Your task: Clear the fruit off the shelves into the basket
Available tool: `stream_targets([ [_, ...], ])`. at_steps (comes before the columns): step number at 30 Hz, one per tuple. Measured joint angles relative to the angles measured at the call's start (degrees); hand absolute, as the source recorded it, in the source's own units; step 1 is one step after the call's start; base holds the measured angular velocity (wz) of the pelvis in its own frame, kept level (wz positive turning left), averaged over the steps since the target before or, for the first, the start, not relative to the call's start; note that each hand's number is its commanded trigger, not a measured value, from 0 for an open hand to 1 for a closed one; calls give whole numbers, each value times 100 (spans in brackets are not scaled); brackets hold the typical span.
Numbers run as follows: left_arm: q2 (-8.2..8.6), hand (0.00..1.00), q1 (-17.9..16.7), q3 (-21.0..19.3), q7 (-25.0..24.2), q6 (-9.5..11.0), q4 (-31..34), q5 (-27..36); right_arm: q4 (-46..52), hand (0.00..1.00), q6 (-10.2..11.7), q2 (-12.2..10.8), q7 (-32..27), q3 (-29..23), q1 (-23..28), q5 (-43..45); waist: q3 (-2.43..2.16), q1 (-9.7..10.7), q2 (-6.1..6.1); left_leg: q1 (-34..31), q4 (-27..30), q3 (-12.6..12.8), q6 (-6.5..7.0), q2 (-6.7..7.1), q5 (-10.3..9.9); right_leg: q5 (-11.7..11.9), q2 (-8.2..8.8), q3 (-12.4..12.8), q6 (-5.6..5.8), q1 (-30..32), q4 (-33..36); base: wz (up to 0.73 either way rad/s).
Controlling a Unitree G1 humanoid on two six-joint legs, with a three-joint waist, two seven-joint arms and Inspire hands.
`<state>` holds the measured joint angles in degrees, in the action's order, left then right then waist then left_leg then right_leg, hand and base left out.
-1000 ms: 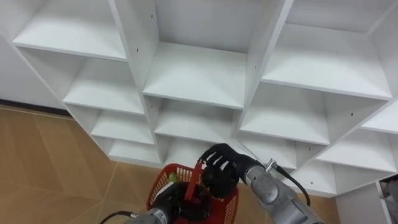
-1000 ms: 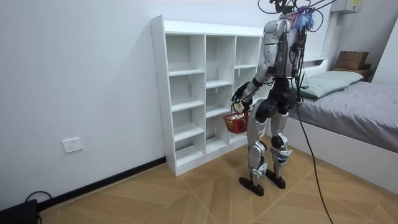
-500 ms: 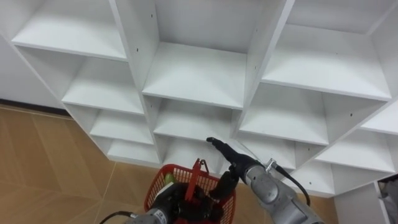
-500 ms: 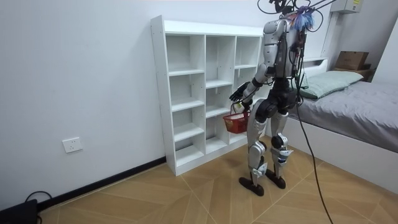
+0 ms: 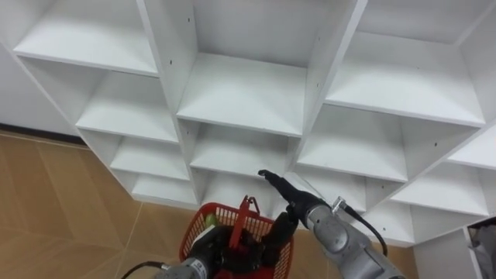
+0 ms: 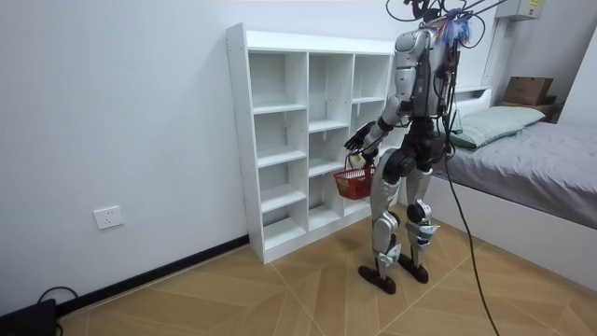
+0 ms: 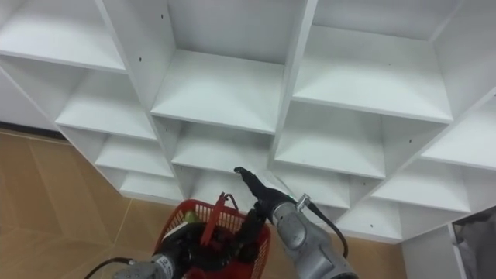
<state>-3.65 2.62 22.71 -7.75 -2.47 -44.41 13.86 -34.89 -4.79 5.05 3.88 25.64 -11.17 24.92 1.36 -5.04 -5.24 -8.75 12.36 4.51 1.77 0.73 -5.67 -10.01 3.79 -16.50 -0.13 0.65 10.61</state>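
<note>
A red basket (image 5: 200, 231) hangs low in front of the white closet (image 5: 248, 93). A green fruit (image 5: 211, 221) and some dark things lie in it. My left hand (image 5: 219, 246) comes in from the lower left and is curled round the basket's handle. My right hand (image 5: 285, 195) is over the basket's right side, open, with the fingers straight toward the shelves and the thumb (image 5: 277, 229) reaching down toward the basket. In the room view I stand upright facing the closet, with the basket (image 6: 354, 184) held at hip height.
The closet's compartments rise in front of me, with upright dividers (image 5: 325, 70) between the shelves. Wooden floor (image 5: 54, 194) lies to my left. In the room view a bed (image 6: 532, 159) stands close behind me and a wall socket (image 6: 109, 217) is at the room view's left.
A second ago my right hand was curled round a dark thing over the basket. It has since opened, fingers straight toward the shelves and thumb dipping toward the basket. The basket has hardly moved.
</note>
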Motion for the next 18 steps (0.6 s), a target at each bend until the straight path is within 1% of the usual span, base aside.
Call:
stream_targets([
  [3,-12,100,1,-22,23,2,0,0,76,0,26,52,0,-71,1,-11,0,3,-3,28,-16,17,3,-3,-1,-4,16,54,6,-2,0,-5],
  [6,-39,100,-7,-111,44,2,6,4,256,0,148,118,-85,-300,89,-27,3,30,4,102,-17,18,15,-4,-14,-9,11,50,17,-84,-19,0],
  [9,-83,100,-7,-354,78,45,12,8,467,0,286,130,-244,-505,254,-64,0,49,25,195,-44,6,17,0,-29,-17,13,53,29,-167,-36,0],
  [11,-115,100,-30,-627,115,87,13,8,583,0,424,145,-297,-832,414,-292,-1,47,48,297,-77,13,19,7,-40,-18,12,59,36,-275,-86,0],
  [12,-136,100,-53,-730,156,156,23,12,681,0,475,175,-403,-964,489,-502,-10,44,69,326,-93,20,18,7,-42,-19,12,62,39,-293,-90,0],
  [13,-153,100,-66,-783,190,178,24,20,697,0,534,209,-452,-1004,525,-657,-13,53,83,353,-105,21,18,7,-42,-19,12,65,38,-314,-97,-4],
  [14,-151,100,-103,-897,262,210,23,19,689,0,651,248,-515,-1097,628,-1005,-12,68,107,434,-135,22,14,14,-46,-24,12,78,46,-383,-115,-3],
  [15,-156,100,-132,-924,293,231,23,21,689,0,674,256,-552,-1123,690,-1209,-23,66,123,481,-157,21,11,17,-47,-28,11,89,52,-405,-119,-4],
  [16,-190,100,-193,-959,374,278,23,21,681,0,680,274,-631,-1125,779,-1517,-26,89,165,557,-173,19,4,22,-58,-31,6,98,56,-475,-170,-4],
  [17,-203,100,-275,-1058,441,287,23,9,640,0,690,275,-660,-1149,832,-1689,-65,154,222,571,-172,22,2,23,-69,-31,-1,120,56,-499,-196,-4],
  [18,-203,100,-309,-1124,474,289,15,9,596,0,707,275,-682,-1167,832,-1780,-74,184,249,579,-175,26,2,23,-70,-32,-1,130,56,-500,-195,-11],
])
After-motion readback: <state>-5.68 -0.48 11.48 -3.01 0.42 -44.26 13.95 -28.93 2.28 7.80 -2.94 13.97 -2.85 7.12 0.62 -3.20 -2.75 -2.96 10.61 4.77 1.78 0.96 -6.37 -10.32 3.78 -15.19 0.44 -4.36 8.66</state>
